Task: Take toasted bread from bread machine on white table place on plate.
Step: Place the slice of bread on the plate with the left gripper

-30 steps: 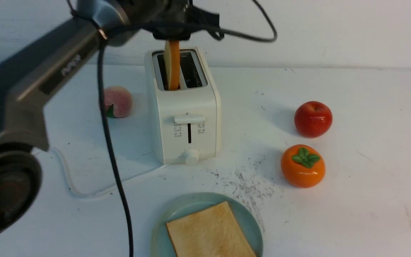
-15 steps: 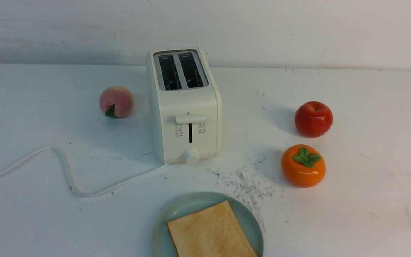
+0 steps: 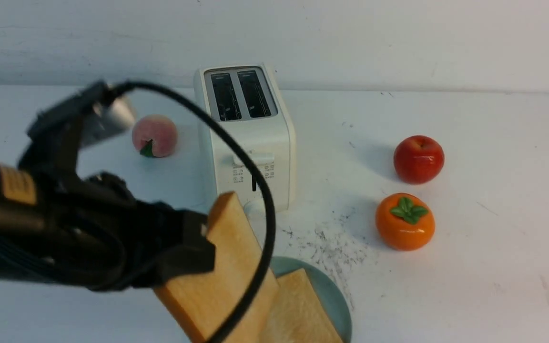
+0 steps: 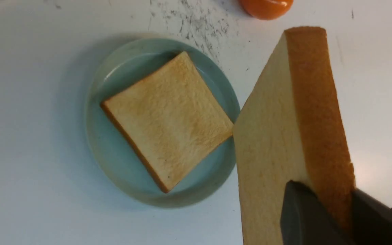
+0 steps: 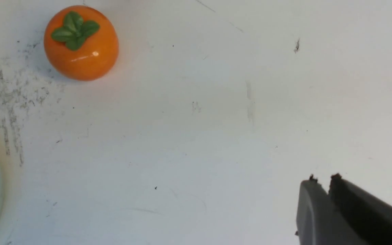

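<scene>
My left gripper (image 4: 332, 217) pinches one end of the second toast slice (image 3: 227, 267), held tilted on edge and partly over the plate (image 4: 124, 64). The plate sits at the middle of the near edge of the white table (image 3: 470, 262) with the first slice (image 4: 168, 119) lying flat on it, and the bread machine (image 3: 248, 143) toward the far edge shows both slots empty. My right gripper (image 5: 322, 178) hangs pressed together and empty over the right side. Risk: released at this tilt, the held slice could catch the rim or the resting slice and slide onto the table, and my black cable (image 3: 270, 224) crossing before it could snag.
</scene>
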You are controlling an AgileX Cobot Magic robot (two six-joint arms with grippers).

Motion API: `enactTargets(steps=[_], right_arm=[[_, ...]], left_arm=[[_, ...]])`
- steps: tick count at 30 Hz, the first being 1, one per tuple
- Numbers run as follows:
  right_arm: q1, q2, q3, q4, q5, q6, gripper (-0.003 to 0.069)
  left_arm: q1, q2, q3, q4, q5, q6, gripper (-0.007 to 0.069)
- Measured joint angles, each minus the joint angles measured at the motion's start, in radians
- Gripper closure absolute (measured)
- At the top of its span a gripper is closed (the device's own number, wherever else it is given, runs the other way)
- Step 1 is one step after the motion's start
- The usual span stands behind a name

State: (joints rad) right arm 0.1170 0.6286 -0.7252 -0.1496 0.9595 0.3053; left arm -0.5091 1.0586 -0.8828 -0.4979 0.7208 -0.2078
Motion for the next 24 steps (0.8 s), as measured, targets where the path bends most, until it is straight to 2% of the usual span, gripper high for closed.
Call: enactTargets(steps=[3, 4, 5, 7, 14, 18, 24], right_arm=[[0.0, 0.0, 0.0, 0.011, 0.0, 0.0, 0.0583], [0.0, 0.0, 0.0, 0.011, 0.0, 0.0, 0.0583], [0.0, 0.0, 0.0, 0.011, 0.0, 0.0, 0.0582], [0.0, 0.0, 0.0, 0.011, 0.0, 0.0, 0.058], [0.0, 0.0, 0.0, 0.011, -0.001, 0.0, 0.0573], [0.0, 0.0, 0.0, 0.011, -0.001, 0.0, 0.057], [0.0, 0.0, 0.0, 0.011, -0.001, 0.0, 0.0566]], left_arm=[[0.0, 0.059, 0.095, -0.188, -0.142, 0.156, 0.0547], [0.0, 0.063, 0.095, -0.198, -0.146, 0.167, 0.0547], [0.0, 0.102, 0.1, -0.28, -0.168, 0.253, 0.0547], [0.0, 0.146, 0.1, -0.376, -0.184, 0.352, 0.0547], [0.0, 0.331, 0.1, -0.654, -0.212, 0.667, 0.0547], [0.0, 0.4, 0.1, -0.736, -0.249, 0.79, 0.0547], [0.0, 0.444, 0.1, -0.76, -0.311, 0.823, 0.0547]])
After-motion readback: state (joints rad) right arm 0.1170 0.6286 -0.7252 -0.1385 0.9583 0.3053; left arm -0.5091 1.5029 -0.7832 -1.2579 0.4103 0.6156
